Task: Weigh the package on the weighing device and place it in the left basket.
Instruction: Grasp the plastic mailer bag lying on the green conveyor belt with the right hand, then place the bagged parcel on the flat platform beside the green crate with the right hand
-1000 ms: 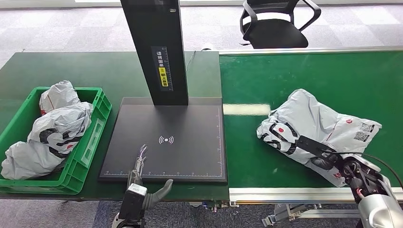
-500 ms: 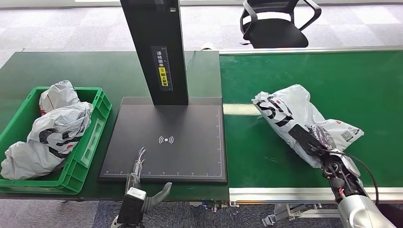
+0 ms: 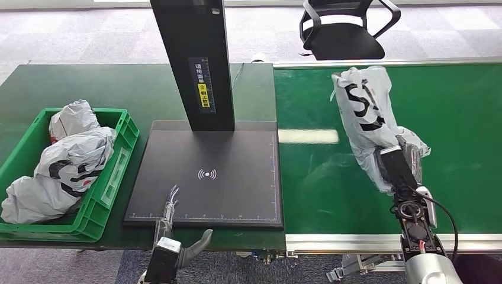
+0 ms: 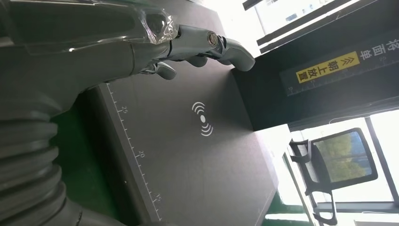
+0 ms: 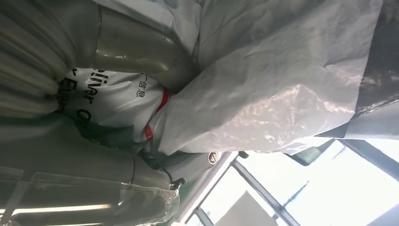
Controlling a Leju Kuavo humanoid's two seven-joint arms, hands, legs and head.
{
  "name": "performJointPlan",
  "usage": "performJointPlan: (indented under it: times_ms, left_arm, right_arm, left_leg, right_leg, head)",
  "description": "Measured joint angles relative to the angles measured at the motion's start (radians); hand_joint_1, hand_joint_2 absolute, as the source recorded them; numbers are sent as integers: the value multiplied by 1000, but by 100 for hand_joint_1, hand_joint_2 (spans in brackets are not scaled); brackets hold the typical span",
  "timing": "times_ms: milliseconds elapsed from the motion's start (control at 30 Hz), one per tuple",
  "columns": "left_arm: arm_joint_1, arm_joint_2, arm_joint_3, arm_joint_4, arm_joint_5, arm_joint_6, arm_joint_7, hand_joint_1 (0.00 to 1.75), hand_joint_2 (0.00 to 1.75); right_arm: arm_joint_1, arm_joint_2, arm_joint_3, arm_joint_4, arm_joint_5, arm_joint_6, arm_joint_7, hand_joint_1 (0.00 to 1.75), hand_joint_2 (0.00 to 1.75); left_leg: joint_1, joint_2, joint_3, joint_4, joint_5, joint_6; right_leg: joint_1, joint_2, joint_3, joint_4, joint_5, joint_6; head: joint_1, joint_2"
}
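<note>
A grey plastic package with black and red print hangs raised over the green conveyor belt, gripped from below by my right hand. Up close, its thumb presses into the package. The black weighing plate with a white wave mark lies left of the belt, bare. My left hand is at the plate's near edge, holding nothing, with its fingers reaching over the plate. The green basket at far left holds several grey packages.
A black post with a yellow label rises from the back of the weighing plate. A black office chair stands behind the belt. The belt's metal rail runs along the near edge.
My right hand has lifted the package off the belt and tipped it upright, carrying it up and slightly left. The left hand has stayed at the plate's near edge.
</note>
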Motion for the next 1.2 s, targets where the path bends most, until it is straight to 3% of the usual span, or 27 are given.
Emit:
performJointPlan:
  times_ms: [133,233,400,467,567,667,900,1100,1200]
  left_arm:
    - [21,0,-2,-13,-5,22,-3,0,175]
    - [33,0,-4,-33,-13,29,-5,0,175]
    - [39,5,-16,-48,-15,25,-5,0,175]
    - [39,8,-26,-50,-13,23,-7,0,175]
    - [38,14,-40,-54,-11,23,-8,0,175]
    - [38,19,-50,-58,-11,23,-8,0,175]
    - [38,24,-58,-60,-9,23,-7,0,175]
    - [36,33,-76,-58,16,21,-9,0,175]
    - [29,38,-85,-49,33,23,-19,0,175]
  right_arm:
    - [85,57,-28,-212,-228,35,-68,175,175]
    - [133,98,20,-337,-301,151,-74,175,175]
    - [169,154,245,-412,-304,409,-75,175,175]
    - [169,175,357,-403,-289,464,-74,175,175]
    - [166,203,494,-375,-280,481,-74,175,175]
    - [160,215,565,-357,-286,481,-74,175,175]
    - [149,217,630,-333,-297,489,-71,175,175]
    - [127,224,677,-253,-316,524,-20,175,175]
    - [119,231,699,-188,-287,485,15,175,175]
  left_leg:
    - [0,1,-1,0,0,0]
    - [0,2,-2,-1,0,0]
    - [1,3,-1,-1,0,0]
    - [1,3,-1,-1,1,0]
    - [2,2,-1,-1,1,-1]
    - [1,1,-1,-1,1,-1]
    - [1,1,-1,-1,1,-1]
    - [2,1,-1,-1,1,-1]
    - [2,1,-1,-1,1,-1]
  right_leg:
    - [0,0,-1,0,0,0]
    - [0,1,-1,0,0,0]
    - [1,1,-1,0,0,0]
    - [1,1,-1,0,0,0]
    - [2,0,-1,0,0,0]
    - [1,0,-1,0,0,0]
    - [1,0,-1,0,0,0]
    - [2,0,-1,0,0,0]
    - [2,0,-1,0,0,0]
  head:
    - [0,0]
    - [0,0]
    - [0,0]
    - [0,0]
    - [0,0]
    - [0,0]
    - [0,0]
    - [0,0]
    - [0,0]
